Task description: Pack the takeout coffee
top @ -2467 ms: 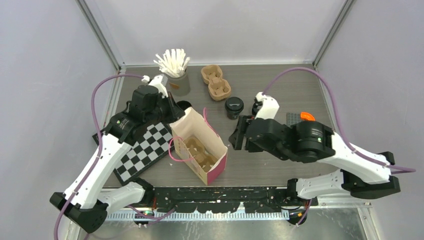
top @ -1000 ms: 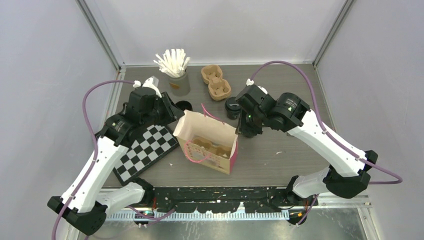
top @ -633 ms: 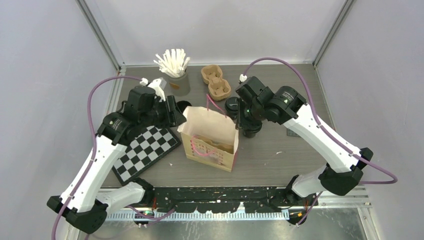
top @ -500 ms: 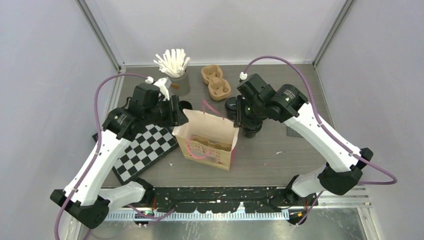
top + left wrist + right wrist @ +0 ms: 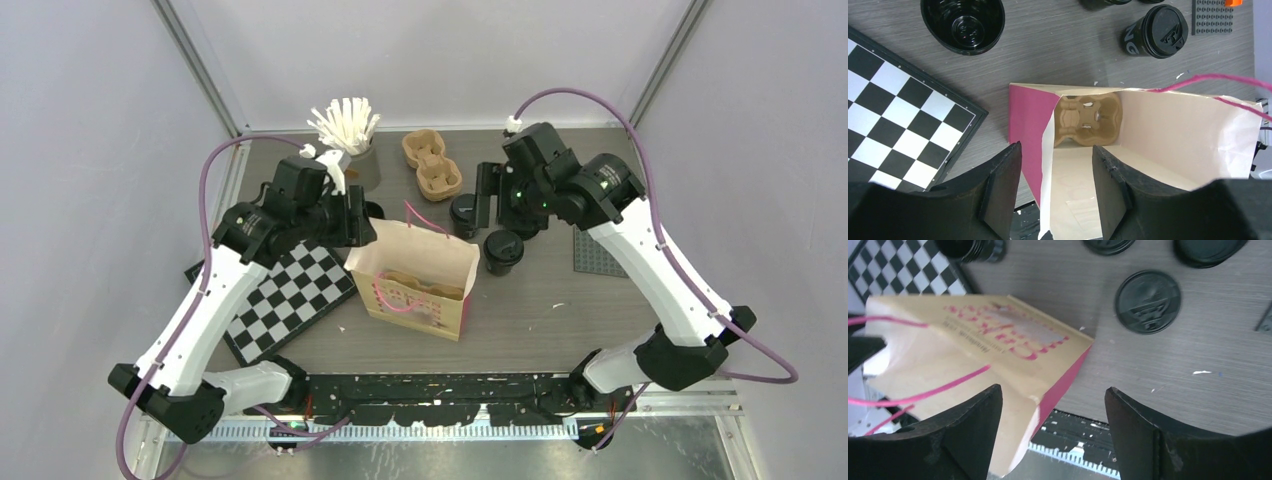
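lidded cup (image 5: 1148,301) beyond right claw (image 5: 1052,392) (apart)

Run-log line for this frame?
left fingers open astride bag edge | right fingers open, empty | lidded cup on table | carrier in bag

Table (image 5: 560,320): grey wood-grain top.
Middle: paper bag (image 5: 415,290), standing open, pink handles.
Left: checkerboard (image 5: 285,300), corner just beside the bag.
Back: grey cup of white sticks (image 5: 355,165); brown cup carrier (image 5: 432,165).
Right of bag: near lidded black cup (image 5: 503,252); far lidded black cup (image 5: 463,215); grey studded plate (image 5: 600,250).
Behind bag: open black cup (image 5: 372,211).
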Motion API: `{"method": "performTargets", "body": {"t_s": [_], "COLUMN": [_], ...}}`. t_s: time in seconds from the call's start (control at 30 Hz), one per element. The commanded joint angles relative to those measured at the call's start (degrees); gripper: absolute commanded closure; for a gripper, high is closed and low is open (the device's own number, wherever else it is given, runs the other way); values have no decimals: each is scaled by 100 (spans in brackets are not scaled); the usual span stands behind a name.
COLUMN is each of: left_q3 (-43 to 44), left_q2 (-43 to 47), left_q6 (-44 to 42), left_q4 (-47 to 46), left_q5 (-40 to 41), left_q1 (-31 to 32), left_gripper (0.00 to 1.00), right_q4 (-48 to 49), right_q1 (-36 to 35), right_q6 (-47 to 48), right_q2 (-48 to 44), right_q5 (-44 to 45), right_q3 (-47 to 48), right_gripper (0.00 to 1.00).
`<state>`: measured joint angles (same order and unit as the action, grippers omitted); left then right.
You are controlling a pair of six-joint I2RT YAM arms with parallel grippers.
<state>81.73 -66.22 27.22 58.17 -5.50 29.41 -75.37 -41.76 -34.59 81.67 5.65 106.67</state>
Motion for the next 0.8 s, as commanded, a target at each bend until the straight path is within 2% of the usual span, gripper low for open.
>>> {"method": "performTargets", "body": {"t_s": [0.0,0.13,0.23,0.37,0.53,0.6,0.77], "left_q3": [98,-40,-97,-133,-201,-174,-43], "left_q2": [201,207,187,231,382,410,480], "left_q6": [-257,-414,-476,-424,-270,-221,-121], "left_q4": [91,26,-33,-18,-35,41,278], "left_q5": [66,-164,-320,-506,-625,-641,-563], "left_q1": [21,21,21,21,21,21,17], "left_gripper": [44,46,52,67,92,99,100], "right_q4": [317,692,965,1431,1833,1856,2184], "right_q1": [580,1298,1701,1861,1868,1872,1868], "right_q6": [443,790,1112,1580,2120,2291,2882], "right_q2": [13,58,138,258,585,711,785], "right_q5": [199,2,5,117,-284,-398,-880], "right_q3": [42,-408,-907,-1612,-2070,-2148,-2435], "right_gripper": [20,18,16,16,15,16,16]}}
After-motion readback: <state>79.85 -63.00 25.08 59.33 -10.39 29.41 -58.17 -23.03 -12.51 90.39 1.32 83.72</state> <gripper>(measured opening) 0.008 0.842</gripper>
